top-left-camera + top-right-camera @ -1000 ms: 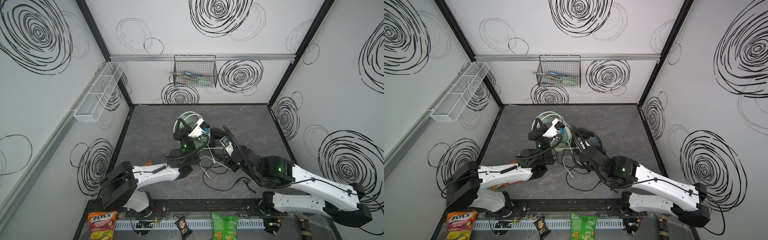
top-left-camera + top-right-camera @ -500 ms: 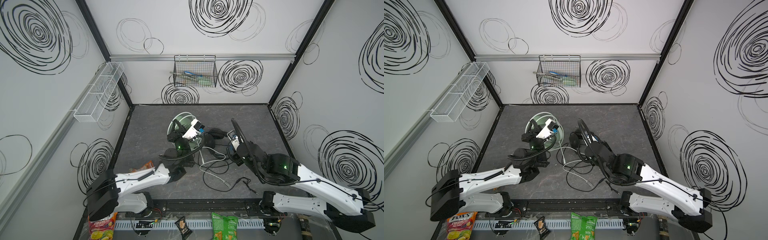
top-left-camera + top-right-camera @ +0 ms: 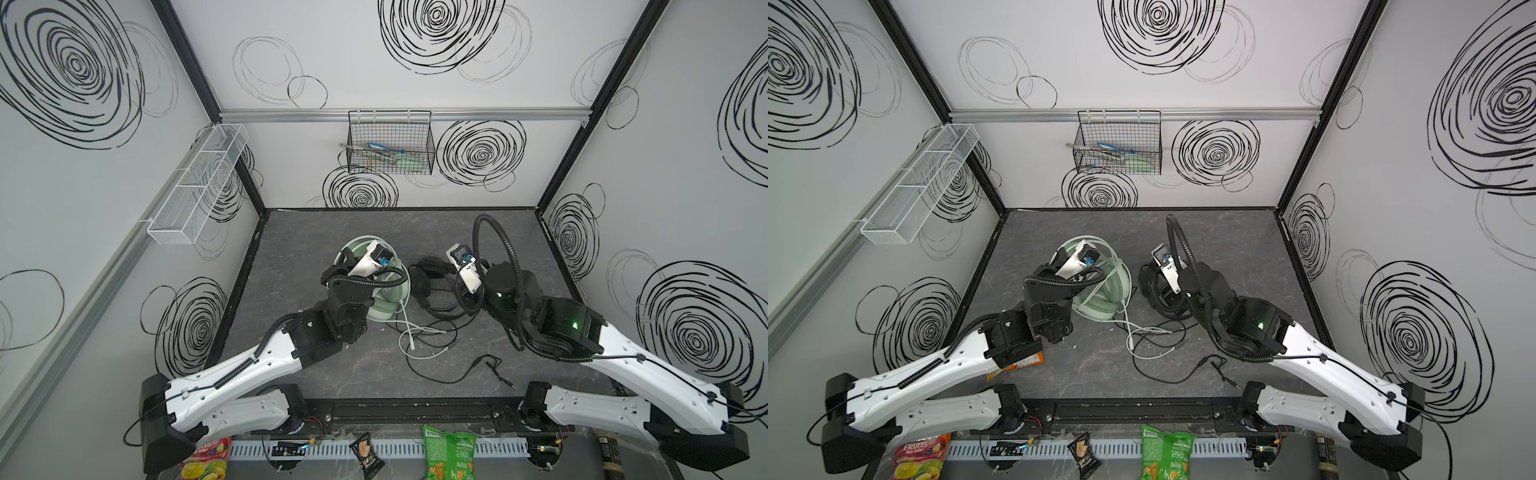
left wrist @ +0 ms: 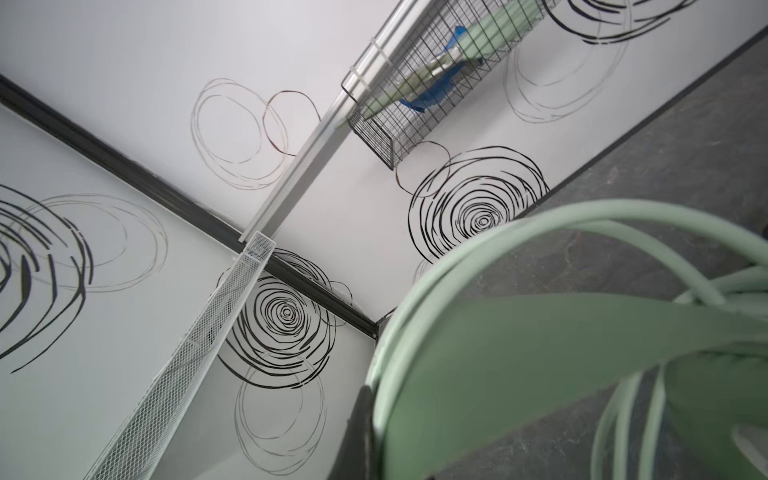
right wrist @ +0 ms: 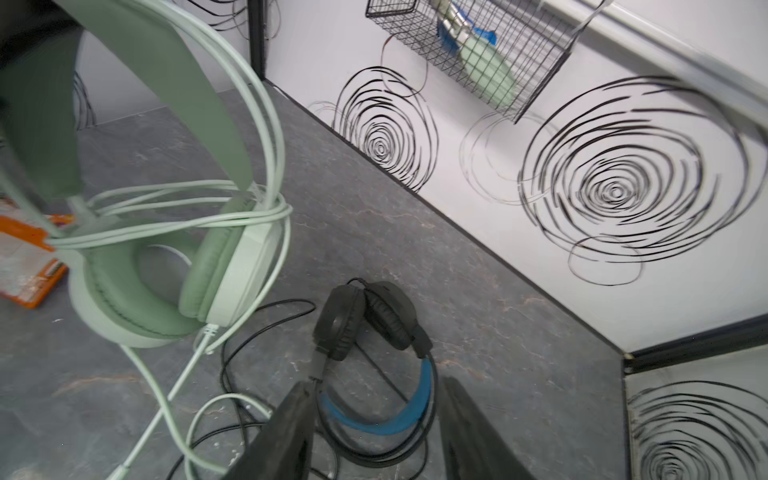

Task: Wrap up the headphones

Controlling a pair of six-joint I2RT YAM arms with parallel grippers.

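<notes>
On the left wall, well to the left of the mint-green headset [image 3: 384, 305], a white mesh tray [image 3: 195, 187] is mounted. An orange snack packet [image 3: 1019, 360] is seen flat on the desk [image 3: 316, 249], left of the headset and nearer the front edge, partly covered by the left arm.

The left tool [image 3: 338, 264] is closed on the headband of the mint-green headset, which is held with the band uppermost and the ear cups hanging below. In the left wrist view the band [image 4: 540, 353] fills the foreground. Whether the lower ear cup touches the desk cannot be told. Several turns of the white cable [image 5: 166, 226] are wound around the headset just above the ear cups. The rest trails from the cups and lies in a loose loop on the desk, in front of the headset.

Just to the right of the mint-green headset, the black headset [image 5: 345, 324] lies on the desk, apart from it, its blue-lined band pointing away from the green one. Its black cable [image 5: 270, 306] is spread unwound over the desk and is crossed by the white one.

The right tool [image 5: 378, 436] is positioned over the black headset, on the far side from the mint-green headset. Its jaws are spread apart and nothing is gripped; the blue-lined band is seen between them.

On the back wall, behind the mint-green headset, a black wire basket [image 3: 390, 145] is hung.
</notes>
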